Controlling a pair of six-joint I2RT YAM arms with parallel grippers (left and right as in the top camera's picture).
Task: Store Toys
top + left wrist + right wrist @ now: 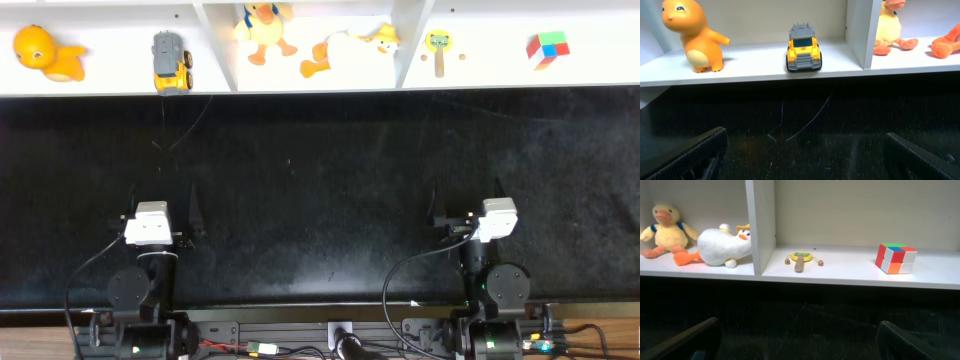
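Seen from above, the white shelf (pixel 320 84) runs along the 12 o'clock edge of the black counter (pixel 320 180), and every toy in sight lies in it. The orange figure (pixel 45 52) stands in the compartment toward 10 o'clock, with the yellow truck (pixel 172 62) on its 3 o'clock side. The yellow plush duck (pixel 265 30) and the white plush bird (pixel 345 50), which lies on its side, share the middle compartment. The small rattle drum (pixel 438 48) and the colour cube (pixel 547 48) lie well apart in the compartment toward 2 o'clock. The left arm (pixel 150 225) sits at about 7 o'clock and the right arm (pixel 492 220) at about 5 o'clock, both well short of the shelf. The left jaws are spread wide with nothing between them, facing the truck's compartment across bare counter. The right jaws are likewise apart and hold nothing, facing the rattle drum and the cube. Judging from this layout, the storing looks finished or very nearly so, with the arms parked in a rest pose. If any toy is left to store, the next move calls for finding it outside these views. Otherwise nothing more than holding this pose seems needed.
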